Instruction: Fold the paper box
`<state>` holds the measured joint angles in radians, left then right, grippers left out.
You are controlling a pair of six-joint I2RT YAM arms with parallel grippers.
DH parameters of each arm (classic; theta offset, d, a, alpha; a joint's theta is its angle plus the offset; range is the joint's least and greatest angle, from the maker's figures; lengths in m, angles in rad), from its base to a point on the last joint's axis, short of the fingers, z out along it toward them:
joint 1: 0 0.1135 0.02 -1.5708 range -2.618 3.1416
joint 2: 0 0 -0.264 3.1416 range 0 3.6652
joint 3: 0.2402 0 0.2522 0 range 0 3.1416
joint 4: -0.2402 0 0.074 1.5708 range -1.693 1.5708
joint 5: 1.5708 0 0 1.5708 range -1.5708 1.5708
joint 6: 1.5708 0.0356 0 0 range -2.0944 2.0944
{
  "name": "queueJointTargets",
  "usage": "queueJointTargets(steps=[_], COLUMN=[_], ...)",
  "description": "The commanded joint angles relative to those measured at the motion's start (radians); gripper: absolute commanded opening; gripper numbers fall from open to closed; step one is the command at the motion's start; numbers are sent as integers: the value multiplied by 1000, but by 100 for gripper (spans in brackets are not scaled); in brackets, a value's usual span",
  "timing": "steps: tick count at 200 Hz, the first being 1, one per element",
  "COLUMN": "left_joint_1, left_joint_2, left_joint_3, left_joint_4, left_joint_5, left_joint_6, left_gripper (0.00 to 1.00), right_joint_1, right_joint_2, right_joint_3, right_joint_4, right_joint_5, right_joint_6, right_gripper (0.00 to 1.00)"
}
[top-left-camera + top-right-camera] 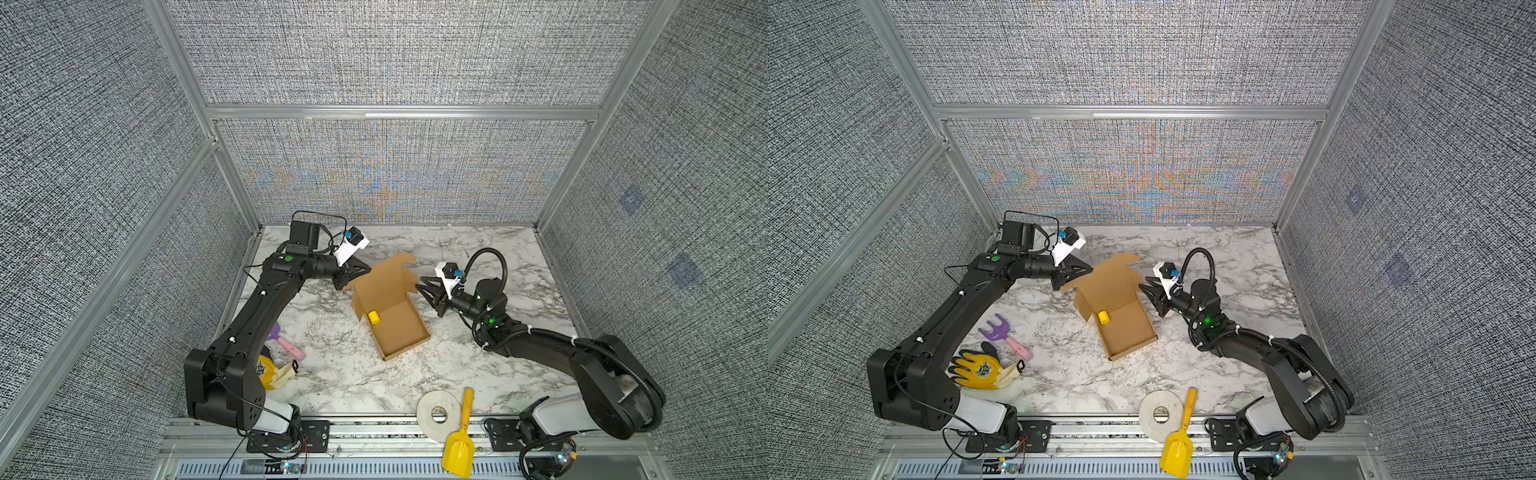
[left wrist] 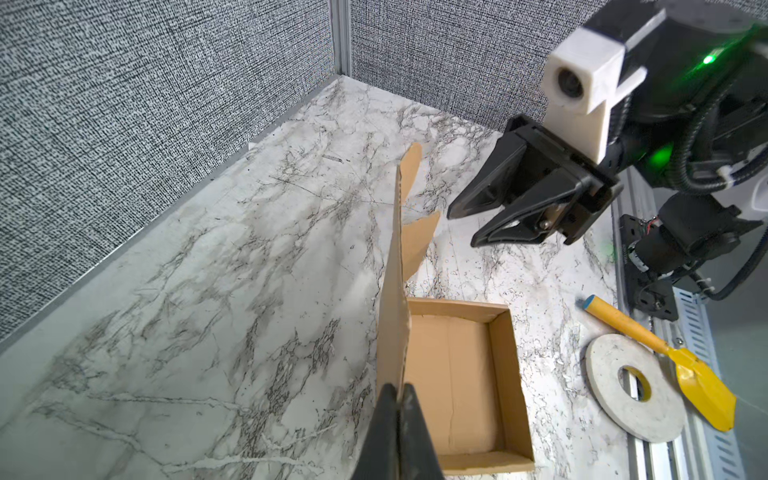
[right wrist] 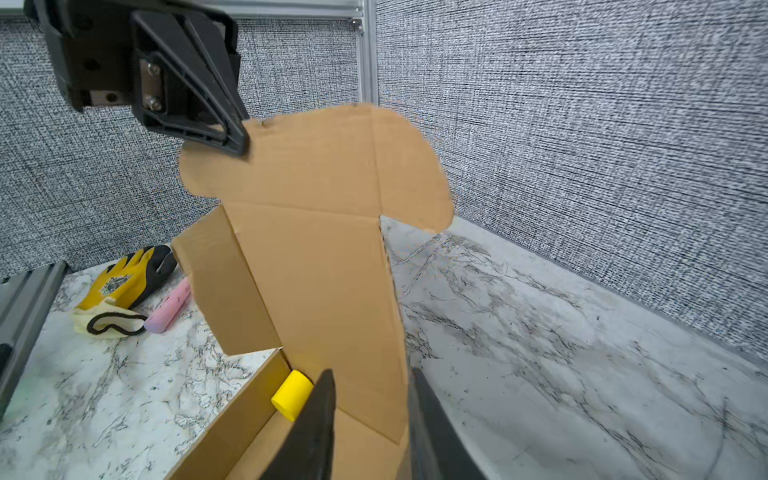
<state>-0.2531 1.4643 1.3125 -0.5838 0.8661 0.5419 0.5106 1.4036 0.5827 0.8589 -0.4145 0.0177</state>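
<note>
Bright, even overhead light casts only soft shadows on the marble bench [image 1: 340,382]. Coloured moiré bands ripple across the woven back wall [image 1: 386,183] in both top views. Wrist views bow at their edges; the close left end effector [image 2: 399,392] looks blurred.

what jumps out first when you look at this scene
The brown paper box sits mid-way across the marble table, lid standing up and a small yellow cylinder inside by the hinge. The left claw is pinched shut on the lid's left flap, and the right claw hangs open close by the lid's other side.
</note>
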Motion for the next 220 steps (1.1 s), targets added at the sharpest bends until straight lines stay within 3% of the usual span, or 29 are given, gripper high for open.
queueJointTargets(steps=[1, 43, 93, 220], left_joint_1=[-9, -42, -61, -63], left_joint_2=[-5, 1, 0, -2], left_joint_3=[4, -30, -26, -22], left_joint_4=[-45, -23, -2, 74], left_joint_5=[-11, -58, -89, -85], left_joint_6=[112, 140, 109, -52], left_gripper=[4, 4, 4, 4], right_joint_1=[2, -37, -52, 71], right_joint_2=[-39, 54, 175, 117], right_joint_3=[12, 111, 183, 140], right_joint_4=[-123, -304, -305, -339], right_joint_5=[84, 211, 125, 168], right_joint_6=[5, 64, 143, 164], right_gripper=[31, 31, 31, 30])
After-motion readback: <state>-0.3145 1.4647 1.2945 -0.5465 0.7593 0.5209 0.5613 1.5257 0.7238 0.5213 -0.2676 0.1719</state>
